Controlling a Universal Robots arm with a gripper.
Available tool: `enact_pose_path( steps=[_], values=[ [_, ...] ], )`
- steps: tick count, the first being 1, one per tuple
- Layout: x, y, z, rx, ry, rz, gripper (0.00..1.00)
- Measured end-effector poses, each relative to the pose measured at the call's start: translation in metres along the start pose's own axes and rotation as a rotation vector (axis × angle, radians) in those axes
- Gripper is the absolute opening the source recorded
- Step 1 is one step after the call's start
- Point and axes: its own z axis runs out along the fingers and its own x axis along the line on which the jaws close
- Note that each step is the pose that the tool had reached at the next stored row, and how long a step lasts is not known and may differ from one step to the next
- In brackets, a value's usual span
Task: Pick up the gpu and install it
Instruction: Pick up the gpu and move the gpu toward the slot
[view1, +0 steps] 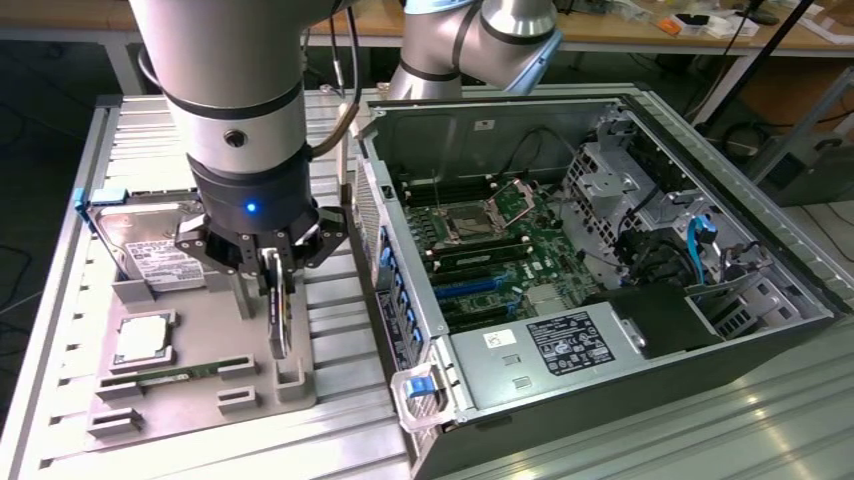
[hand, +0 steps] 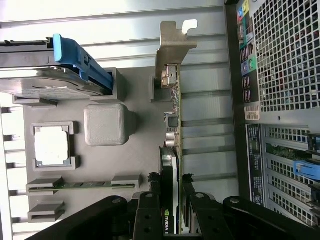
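Observation:
The gpu (view1: 278, 312) hangs on its edge above the grey holder tray (view1: 200, 400) at the exterior view's left. In the wrist view it is a thin dark card (hand: 169, 160) with its black fan on one face and a silver end bracket (hand: 172, 45) at the far end. My gripper (view1: 274, 272) is straight above it, and its black fingers (hand: 152, 187) press against both faces of the card near the fan. The gripper (hand: 170, 184) is shut on the gpu, which is lifted out of its slot.
On the same tray lie a hard drive with a blue frame (view1: 147, 245) (hand: 45, 85), a processor (view1: 144, 338) (hand: 51, 146) and a green memory stick (view1: 174, 372) (hand: 82, 185). The open computer case (view1: 747, 330) with its motherboard (view1: 494, 250) stands right beside the tray, its perforated back wall (hand: 285, 75) close to the gpu.

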Motion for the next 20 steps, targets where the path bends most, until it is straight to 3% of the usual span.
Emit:
enact_pose_path(
  steps=[20],
  values=[
    [0.0, 0.0005, -0.0119, 0.0, 0.0, 0.0, 0.27]
  ],
)
